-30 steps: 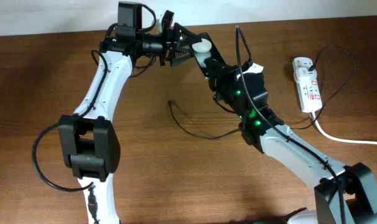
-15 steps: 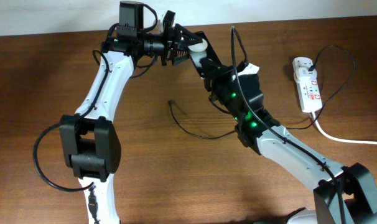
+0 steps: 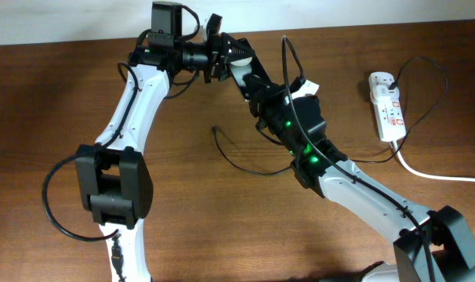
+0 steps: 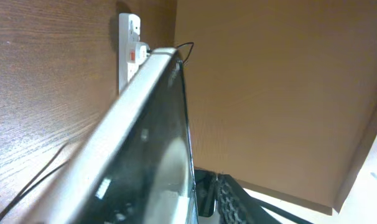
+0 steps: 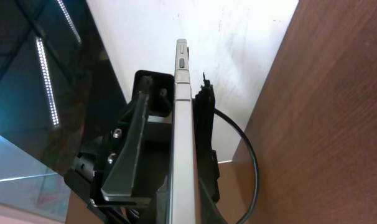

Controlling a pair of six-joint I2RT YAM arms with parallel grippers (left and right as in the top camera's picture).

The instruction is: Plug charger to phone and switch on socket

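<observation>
Table is carrying the socket and cable, and both arms are meeting well left of the socket, near the back edge. Socket is lying at the right side, with the charger's white adapter sitting in its far end. Phone is hanging in the air well left of the socket, edge-on, not resting on the wood. Right gripper is pinching it, fingers together on the thin body. Left gripper is facing it from the opposite side, its fingers straddling the phone; can't tell if they're pressing on it. Charger cable is trailing leftward from the socket across the wood, its tip lying loose and apart from both grippers. Judging: the step in hand is a phone handover or regrasp, with plugging not started and the socket not switched. Next move is calling for one gripper holding the phone firmly with its port end exposed, and the other letting go and going down for the tip.
</observation>
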